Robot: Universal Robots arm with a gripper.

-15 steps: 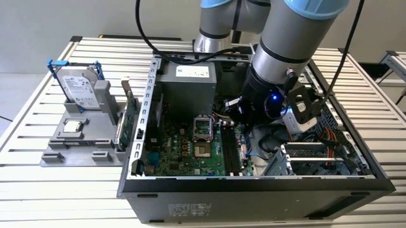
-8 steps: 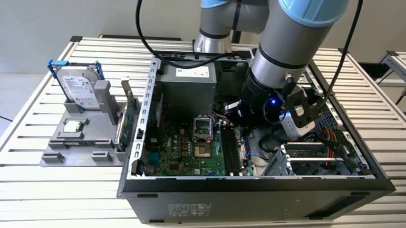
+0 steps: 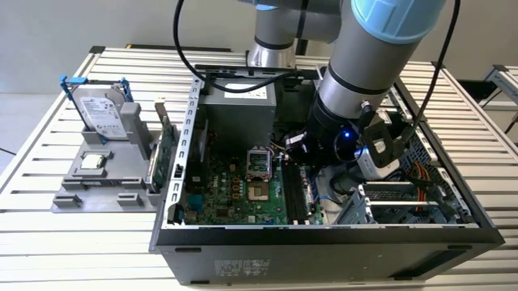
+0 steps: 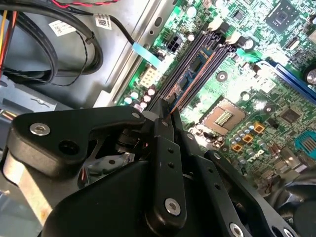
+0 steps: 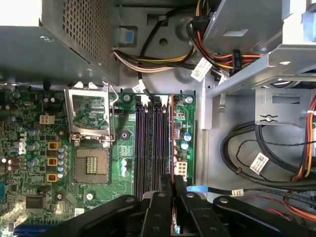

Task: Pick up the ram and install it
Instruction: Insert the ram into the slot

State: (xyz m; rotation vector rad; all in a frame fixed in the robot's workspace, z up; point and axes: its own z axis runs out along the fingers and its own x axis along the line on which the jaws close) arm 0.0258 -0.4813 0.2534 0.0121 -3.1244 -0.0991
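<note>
Ram [image 5: 171, 143] lower end hidden — behind end effector [image 5: 172, 185]

We see a white slatted table [image 3: 73, 242] carrying an open computer case [image 3: 324, 242]. Just beside the case, toward the exterior view's left, a grey parts tray [image 3: 101, 191] rests on the slats.

Arm [image 3: 356, 79] inside open computer case [image 3: 324, 233] — motherboard [image 3: 235, 194] below

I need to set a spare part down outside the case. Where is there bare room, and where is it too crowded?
Bare slatted table lies in front of the grey parts tray and past the case's far side, at the exterior view's right. Crowded: the tray with the hard drive, and the memory slots under the gripper.
</note>
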